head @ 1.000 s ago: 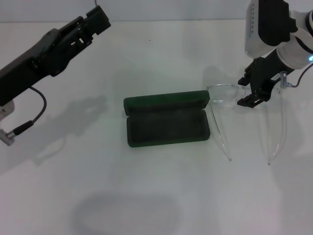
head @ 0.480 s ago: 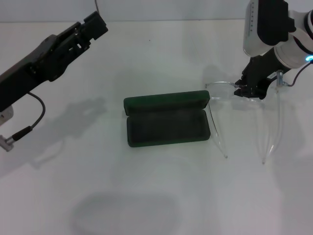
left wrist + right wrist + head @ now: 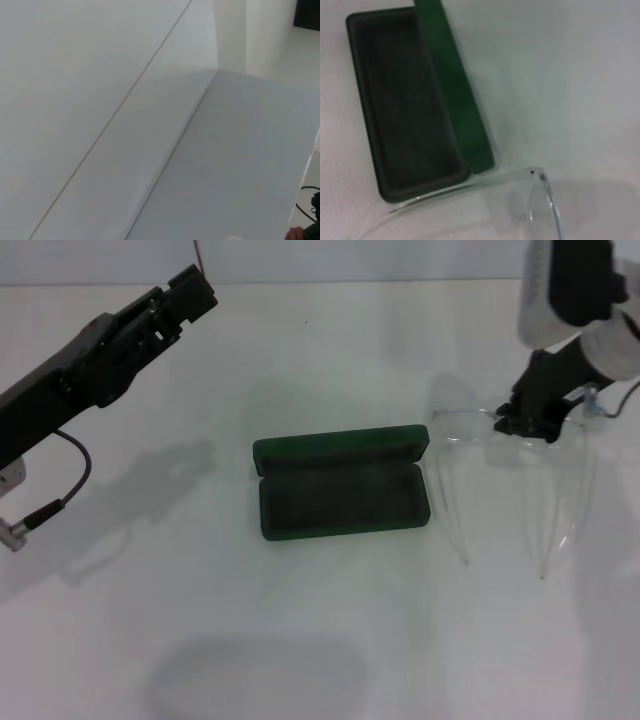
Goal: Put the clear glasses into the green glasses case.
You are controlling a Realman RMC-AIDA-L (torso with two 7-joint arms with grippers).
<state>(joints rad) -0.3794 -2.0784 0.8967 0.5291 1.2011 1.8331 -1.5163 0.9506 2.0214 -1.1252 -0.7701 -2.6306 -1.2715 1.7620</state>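
The green glasses case (image 3: 340, 498) lies open in the middle of the table, its lid (image 3: 340, 448) standing up along the far side and its dark inside bare. Just right of it are the clear glasses (image 3: 462, 427), their two long arms reaching toward the table's near side. My right gripper (image 3: 520, 426) is shut on the middle of their front frame. In the right wrist view the case (image 3: 410, 100) shows with one lens and one arm of the glasses (image 3: 542, 200) beside its end. My left gripper (image 3: 192, 288) hangs raised at the far left, away from both.
A black cable (image 3: 70, 480) dangles from the left arm at the left edge. The white table (image 3: 320, 640) spreads around the case, with a wide soft shadow on its near part.
The right gripper came down onto the front of the glasses and shut on it. It then shifted a little to the right, the glasses moving with it. The left arm barely moved.
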